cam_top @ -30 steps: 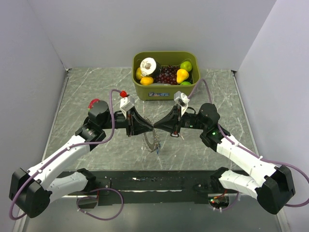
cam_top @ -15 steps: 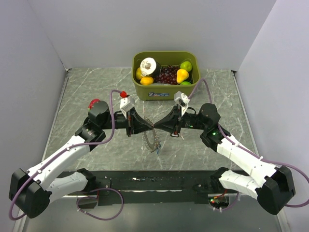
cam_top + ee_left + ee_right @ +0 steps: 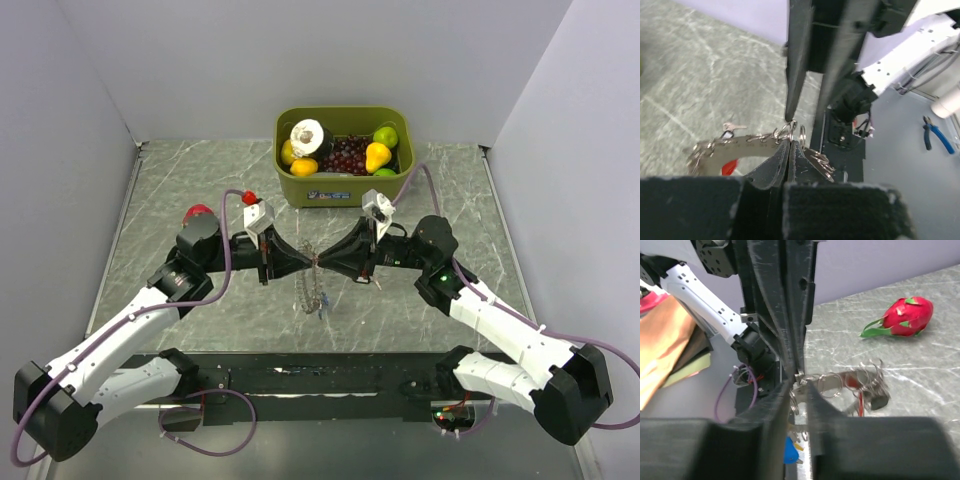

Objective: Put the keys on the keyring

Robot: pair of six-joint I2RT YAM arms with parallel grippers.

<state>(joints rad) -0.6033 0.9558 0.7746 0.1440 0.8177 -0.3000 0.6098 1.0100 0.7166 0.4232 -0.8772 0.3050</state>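
**Overhead view.** The two arms meet tip to tip at the middle of the marble table [image 3: 190, 170]. The left gripper [image 3: 306, 262] reaches in from 9 o'clock and the right gripper [image 3: 325, 262] from 3 o'clock. The keyring [image 3: 313, 288] hangs from their meeting point toward 6 o'clock, above the tabletop, with the keys [image 3: 323, 309] bunched at its lower end. At 12 o'clock stands a green bin [image 3: 345, 192] of toy fruit. At 10 o'clock we see a dragon fruit [image 3: 197, 211], partly hidden behind the left arm.

**Left wrist view.** The left gripper [image 3: 789, 144] has its jaws pressed together on the keyring [image 3: 742, 141], which runs out toward 9 o'clock as a flat metal band hung with small split rings. We note a small silver key [image 3: 733, 127] and a red head [image 3: 729, 167] beside the band. The right gripper's fingers [image 3: 797, 60] come down from 12 o'clock and meet the ring at the clamped spot.

**Right wrist view.** The right gripper [image 3: 799, 386] has its jaws slightly parted, and a small ring sits in the gap; we cannot tell whether they touch it. The keyring [image 3: 840, 380] extends toward 3 o'clock, with a red key head [image 3: 860, 402] among its loops and a blue one [image 3: 789, 450] at 6 o'clock. The left gripper's fingers [image 3: 790, 300] descend from 12 o'clock. The dragon fruit [image 3: 900, 317] lies on the table at 2 o'clock.
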